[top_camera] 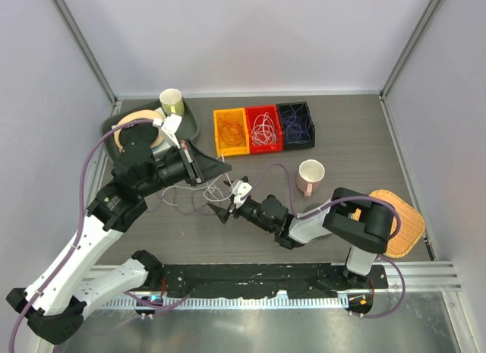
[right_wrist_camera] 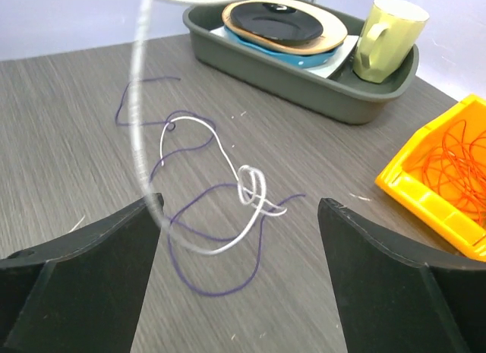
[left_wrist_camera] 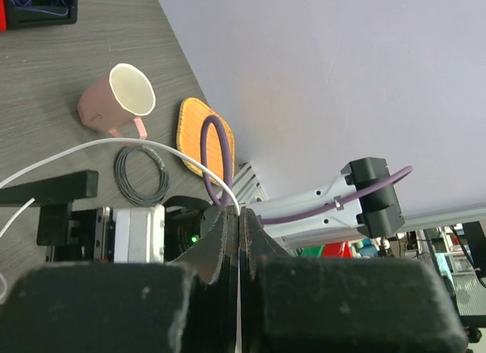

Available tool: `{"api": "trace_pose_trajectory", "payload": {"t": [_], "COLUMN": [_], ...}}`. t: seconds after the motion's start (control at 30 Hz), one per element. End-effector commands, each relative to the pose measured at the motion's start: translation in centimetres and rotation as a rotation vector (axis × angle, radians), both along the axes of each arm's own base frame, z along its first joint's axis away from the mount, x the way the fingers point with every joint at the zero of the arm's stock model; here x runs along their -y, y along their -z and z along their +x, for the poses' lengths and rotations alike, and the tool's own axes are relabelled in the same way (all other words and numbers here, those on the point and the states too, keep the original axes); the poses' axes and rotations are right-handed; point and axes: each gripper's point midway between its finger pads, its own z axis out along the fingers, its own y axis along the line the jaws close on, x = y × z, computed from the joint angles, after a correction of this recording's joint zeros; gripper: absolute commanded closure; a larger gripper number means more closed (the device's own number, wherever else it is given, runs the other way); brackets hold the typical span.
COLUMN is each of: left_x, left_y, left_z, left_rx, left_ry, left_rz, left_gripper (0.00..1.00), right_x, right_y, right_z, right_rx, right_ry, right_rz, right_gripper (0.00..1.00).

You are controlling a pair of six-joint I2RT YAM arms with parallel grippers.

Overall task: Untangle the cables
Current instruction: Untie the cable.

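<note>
My left gripper (top_camera: pixel 226 165) is shut on a white cable (left_wrist_camera: pixel 114 144), which runs up between its closed jaws (left_wrist_camera: pixel 239 220) and arcs away to the left. On the table below, the same white cable (right_wrist_camera: pixel 254 190) has a small knot and lies tangled with a thin purple cable (right_wrist_camera: pixel 220 285). My right gripper (right_wrist_camera: pixel 239 203) hovers low over this tangle (top_camera: pixel 205 193). It stands open with the lifted white strand between its fingers, close to the left finger (right_wrist_camera: pixel 91 269). Sorted cables fill the orange (top_camera: pixel 231 130), red (top_camera: pixel 263 128) and black (top_camera: pixel 295 125) bins.
A grey tray (top_camera: pixel 191 129) with plates and a yellow-green mug (top_camera: pixel 171 102) stands at the back left. A pink mug (top_camera: pixel 310 177) sits right of centre. A woven mat (top_camera: pixel 399 224) lies at the right edge, with a grey coiled ring (left_wrist_camera: pixel 142 173) beside it.
</note>
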Motion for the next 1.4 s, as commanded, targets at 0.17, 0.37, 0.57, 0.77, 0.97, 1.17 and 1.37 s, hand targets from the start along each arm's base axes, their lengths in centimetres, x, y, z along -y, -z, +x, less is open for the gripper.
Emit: {"api": "trace_pose_trajectory", "payload": {"t": [0.17,0.37,0.57,0.77,0.97,1.17,1.37], "left_x": [-1.0,-4.1,-6.9,-6.0,-6.2,-6.7,-6.1], "left_y": [-2.4,0.1,5.4,9.1,13.6,18.0,20.8], "left_z": [-0.5,2.3,4.6,5.3,4.7,3.8,2.8], "left_rx": [0.064,0.028,-0.064,-0.117,-0.178,-0.206,-0.204], "left_ry": [-0.037,-0.276,-0.48,-0.456,-0.422,-0.406,-0.342], "left_rz": [-0.031,0.076,0.207,0.263,0.372,0.412,0.397], "left_gripper": [1.0,0.99,0.79,0.27,0.0,0.0,0.0], "right_x": [-0.5,3.1,8.3,11.7,12.8,13.5,13.8], "right_y": [-7.7,-8.9,-8.9,-12.5,-15.9,-21.5,-27.3], "right_z": [0.6,-0.3,0.8,-0.2,0.0,1.3,1.5], "right_rx": [0.027,-0.071,-0.386,-0.424,-0.403,-0.355,-0.279], "right_ry": [-0.102,-0.042,0.243,0.3,0.337,0.399,0.38], "right_rz": [0.324,0.311,0.117,0.154,0.187,0.303,0.434], "right_gripper": [0.97,0.99,0.99,0.99,0.99,0.99,0.99]}}
